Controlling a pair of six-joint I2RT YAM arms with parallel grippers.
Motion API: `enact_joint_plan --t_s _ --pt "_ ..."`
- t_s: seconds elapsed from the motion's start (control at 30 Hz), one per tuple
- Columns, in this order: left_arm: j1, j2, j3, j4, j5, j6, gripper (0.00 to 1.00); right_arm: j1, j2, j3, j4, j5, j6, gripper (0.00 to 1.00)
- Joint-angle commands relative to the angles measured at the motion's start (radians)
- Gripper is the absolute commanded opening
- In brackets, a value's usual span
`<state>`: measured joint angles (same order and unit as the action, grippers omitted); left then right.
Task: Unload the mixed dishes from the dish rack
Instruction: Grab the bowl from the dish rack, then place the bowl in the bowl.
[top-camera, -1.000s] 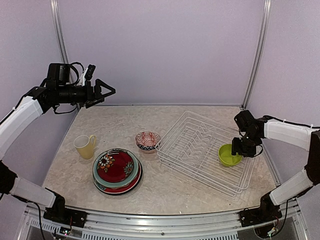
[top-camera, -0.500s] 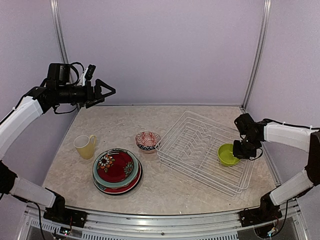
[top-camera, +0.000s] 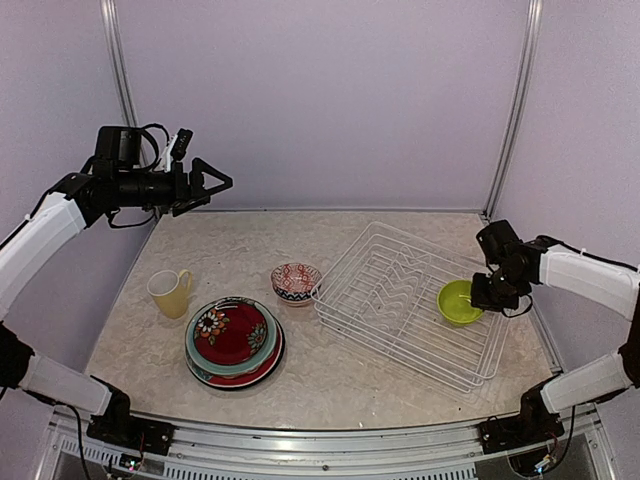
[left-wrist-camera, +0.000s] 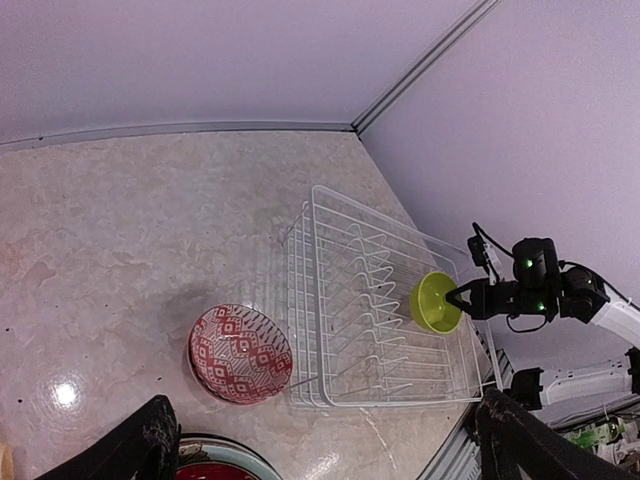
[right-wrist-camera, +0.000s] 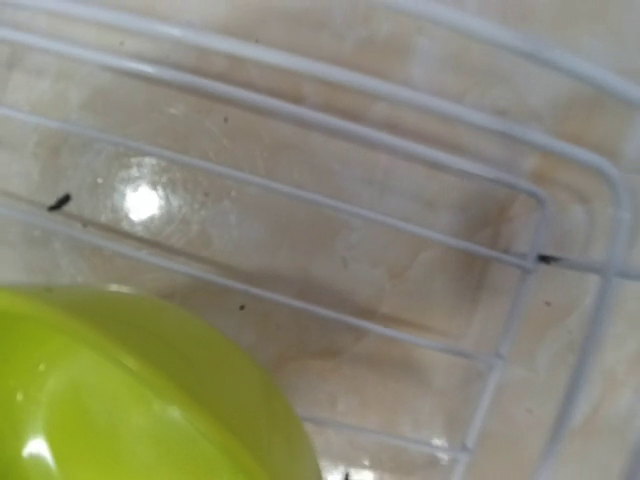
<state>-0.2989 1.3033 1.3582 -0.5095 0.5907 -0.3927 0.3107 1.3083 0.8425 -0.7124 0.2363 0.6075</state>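
The white wire dish rack (top-camera: 345, 318) sits right of centre on the table, also seen in the left wrist view (left-wrist-camera: 340, 300). A lime green bowl (top-camera: 458, 302) is tilted at the rack's right end, with my right gripper (top-camera: 482, 293) shut on its right rim. The right wrist view shows only the bowl (right-wrist-camera: 130, 400) over the rack's wires (right-wrist-camera: 300, 110); its own fingers are out of frame. My left gripper (top-camera: 215, 190) hangs open and empty, high over the table's far left. Its fingers (left-wrist-camera: 140, 445) frame the rack and the lime green bowl (left-wrist-camera: 433, 302) from afar.
A red-white patterned bowl (top-camera: 296, 282) stands just left of the rack. A stack of floral plates (top-camera: 233, 340) lies at the front left, with a pale yellow mug (top-camera: 170, 292) beside it. Walls close in on three sides.
My right gripper has shut on the green bowl's rim. The left arm has not moved.
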Motion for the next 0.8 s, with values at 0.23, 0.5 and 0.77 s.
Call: enact_joint_plan --t_s 0.23,0.5,0.77 --pt "-0.011 -0.028 0.018 -0.011 -0.001 0.013 0.99 0.002 -0.213 0.205 -0.004 -0.115 -0.039 0.0" --pt "-0.017 -0.034 0.014 -0.016 -0.033 0.021 0.99 0.146 0.009 0.376 0.234 -0.265 -0.015 0.0" --pt "-0.024 -0.03 0.024 -0.024 -0.024 0.021 0.99 0.349 0.393 0.724 0.299 -0.309 -0.027 0.0"
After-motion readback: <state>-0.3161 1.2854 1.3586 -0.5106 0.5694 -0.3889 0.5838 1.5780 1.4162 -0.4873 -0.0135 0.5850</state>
